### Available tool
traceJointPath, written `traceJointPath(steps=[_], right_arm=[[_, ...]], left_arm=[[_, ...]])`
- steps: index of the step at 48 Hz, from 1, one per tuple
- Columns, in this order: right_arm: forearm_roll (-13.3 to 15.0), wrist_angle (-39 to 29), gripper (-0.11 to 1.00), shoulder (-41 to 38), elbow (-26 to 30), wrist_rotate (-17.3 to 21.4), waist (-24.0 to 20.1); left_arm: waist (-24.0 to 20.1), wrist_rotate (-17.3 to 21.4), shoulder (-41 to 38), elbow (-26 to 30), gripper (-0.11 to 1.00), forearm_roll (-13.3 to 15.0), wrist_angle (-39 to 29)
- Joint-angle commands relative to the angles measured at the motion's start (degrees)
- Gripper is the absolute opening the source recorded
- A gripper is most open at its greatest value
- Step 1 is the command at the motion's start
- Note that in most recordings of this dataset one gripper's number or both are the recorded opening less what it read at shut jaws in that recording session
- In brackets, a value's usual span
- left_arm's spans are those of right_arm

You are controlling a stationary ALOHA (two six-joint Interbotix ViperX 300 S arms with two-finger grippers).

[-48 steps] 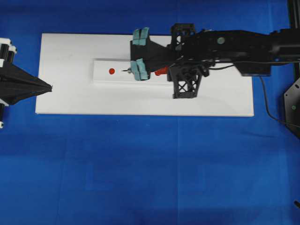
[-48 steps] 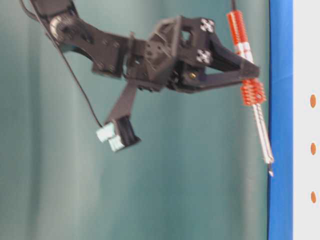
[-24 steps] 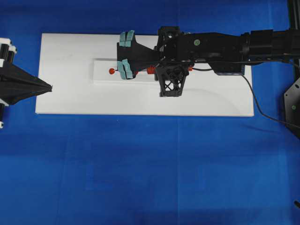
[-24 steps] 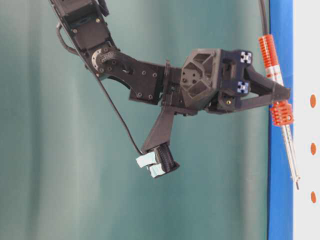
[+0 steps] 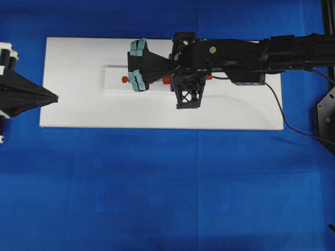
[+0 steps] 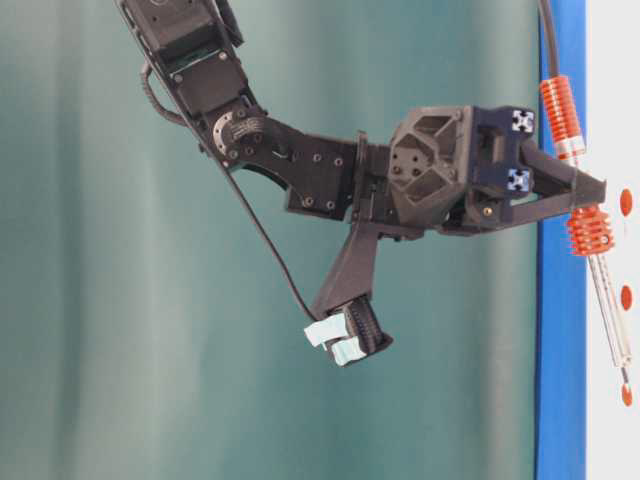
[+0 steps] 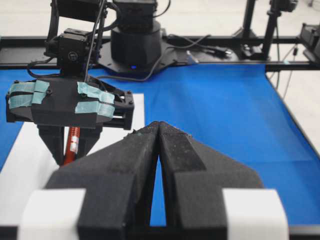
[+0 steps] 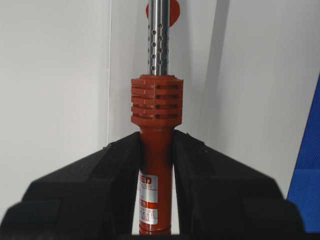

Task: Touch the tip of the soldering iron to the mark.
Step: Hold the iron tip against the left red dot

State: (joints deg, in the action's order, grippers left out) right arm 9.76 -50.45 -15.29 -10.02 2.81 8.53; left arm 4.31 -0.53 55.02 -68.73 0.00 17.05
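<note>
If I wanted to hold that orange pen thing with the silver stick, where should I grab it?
Grab the orange-red ribbed-handled soldering iron on its smooth orange handle, behind the fat ribbed collar, pinching from both sides. That is where the right end effector is shut on it. The collar would probably stop fingers sliding toward the silver metal shaft, which is best left alone.

Glossy perforated metal shaft (image 8: 159,37), ribbed orange-red plastic handle (image 8: 156,107), matt black pincer (image 8: 156,195)
</note>
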Motion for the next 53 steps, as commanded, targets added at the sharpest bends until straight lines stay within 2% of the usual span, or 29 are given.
traceJointPath(steps=[1,53], right_arm=[[0.0,0.4,0.07,1.1,1.5,-0.2,0.2],[-0.2,-1.1,0.07,0.2,2.5,-0.2,0.4]], left_arm=[[0.2,0.1,-0.4,0.6,0.00,-0.2,0.5],[0.2,0.0,-0.4,0.6,0.00,-0.2,0.4]])
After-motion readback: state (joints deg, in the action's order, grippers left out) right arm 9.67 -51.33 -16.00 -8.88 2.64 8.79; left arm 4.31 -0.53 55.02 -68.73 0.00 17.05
